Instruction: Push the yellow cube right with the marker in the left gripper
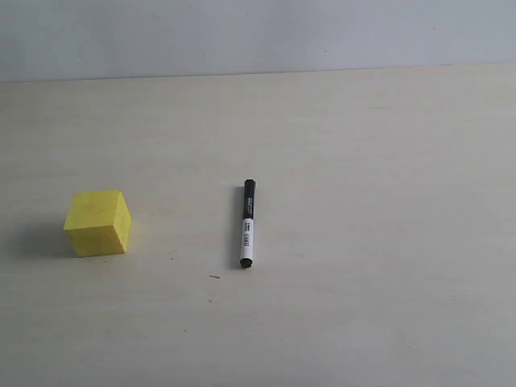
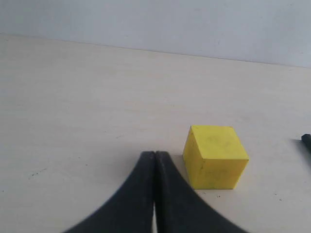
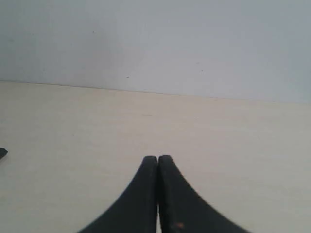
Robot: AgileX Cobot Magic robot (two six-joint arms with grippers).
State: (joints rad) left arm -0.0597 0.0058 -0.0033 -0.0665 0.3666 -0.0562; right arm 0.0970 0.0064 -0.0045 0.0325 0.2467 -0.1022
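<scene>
on the pale table [image 1: 363, 121] your left gripper [image 2: 154, 156] is pinched shut on nothing, the yellow cube [image 2: 215, 157] just beside its fingertips and the marker [image 1: 247, 224] lying flat, unheld, well beyond the cube.

The desk [image 1: 363, 161] is a pale cream surface with a faint streaky grain like light wood or laminate. It is smooth and matt, with a few small dark specks at the lower middle of the exterior frame. The yellow cube [image 1: 97, 222], at the left of that frame, has flat matt faces without shine; its material cannot be told. The marker [image 1: 247, 225] at the centre looks like smooth plastic, black at both ends, its white barrel bearing a printed label. The left gripper [image 2: 154, 154] and right gripper [image 3: 158, 158] have smooth, dull black jaws. The wall [image 1: 242, 32] is plain matt grey.
</scene>
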